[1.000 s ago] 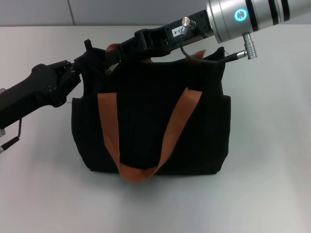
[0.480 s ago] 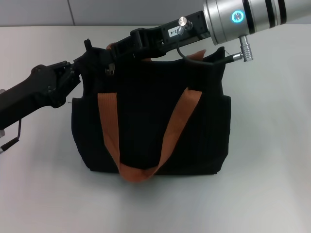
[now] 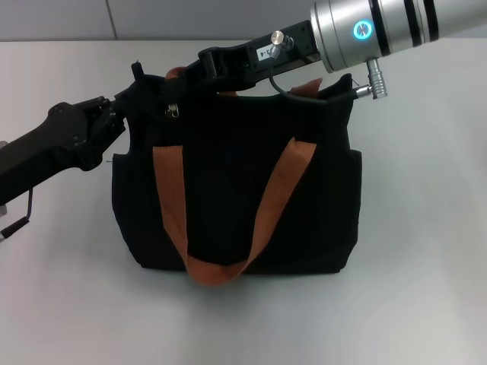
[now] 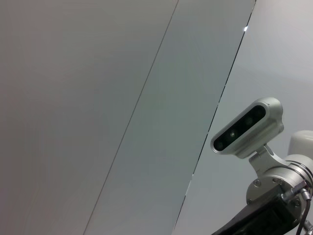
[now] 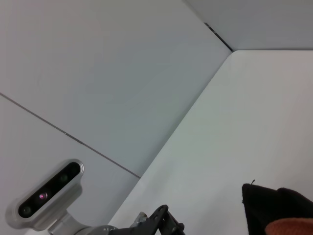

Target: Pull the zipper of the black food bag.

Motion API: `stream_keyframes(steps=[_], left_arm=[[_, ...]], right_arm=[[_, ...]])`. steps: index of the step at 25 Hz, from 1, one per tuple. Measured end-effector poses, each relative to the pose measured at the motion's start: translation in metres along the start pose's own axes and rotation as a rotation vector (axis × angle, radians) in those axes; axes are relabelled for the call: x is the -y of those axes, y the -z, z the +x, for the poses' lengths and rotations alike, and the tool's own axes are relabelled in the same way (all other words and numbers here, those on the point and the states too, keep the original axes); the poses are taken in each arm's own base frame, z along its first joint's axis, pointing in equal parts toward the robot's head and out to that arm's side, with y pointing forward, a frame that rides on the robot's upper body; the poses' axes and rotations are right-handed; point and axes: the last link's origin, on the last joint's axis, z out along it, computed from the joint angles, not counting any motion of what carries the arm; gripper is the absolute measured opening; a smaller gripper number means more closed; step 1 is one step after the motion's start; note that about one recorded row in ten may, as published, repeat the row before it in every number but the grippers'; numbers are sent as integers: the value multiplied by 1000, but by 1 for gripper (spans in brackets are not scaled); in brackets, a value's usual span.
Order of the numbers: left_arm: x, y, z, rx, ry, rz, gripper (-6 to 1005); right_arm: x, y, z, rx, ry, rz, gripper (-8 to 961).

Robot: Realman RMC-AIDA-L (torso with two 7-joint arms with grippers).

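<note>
The black food bag [image 3: 236, 182] stands upright in the middle of the white table, with two rust-orange handles [image 3: 217, 270]. Its corner also shows in the right wrist view [image 5: 274, 203]. The silver zipper pull [image 3: 173, 109] hangs at the bag's upper left edge. My left gripper [image 3: 135, 97] comes in from the left and is shut on the bag's upper left corner. My right gripper [image 3: 183, 82] reaches in from the upper right, across the bag's top, and ends just above the zipper pull. Black on black hides its grasp.
The white table [image 3: 426, 251] runs all around the bag, with a grey wall [image 3: 228, 19] behind it. The left wrist view shows only the wall and the right arm's wrist camera [image 4: 247, 129]. The right wrist view shows the left arm's wrist camera [image 5: 46, 193].
My right arm has shifted a little to the left along the bag's top. The zipper pull, the bag and the left arm have hardly moved.
</note>
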Motion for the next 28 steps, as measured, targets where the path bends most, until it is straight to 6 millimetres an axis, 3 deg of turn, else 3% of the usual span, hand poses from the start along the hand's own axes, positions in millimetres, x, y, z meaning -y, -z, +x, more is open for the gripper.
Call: stream_keyframes(steps=[4, 9, 28], left_arm=[[0, 0, 0, -1, -1, 0, 133], [-1, 1, 0, -2, 1, -1, 134], [0, 1, 0, -5, 2, 2, 139]], right_arm=[[0, 0, 1, -2, 4, -1, 52], [0, 1, 2, -4, 13, -1, -2], [-5, 3, -3, -75, 80, 138, -2]])
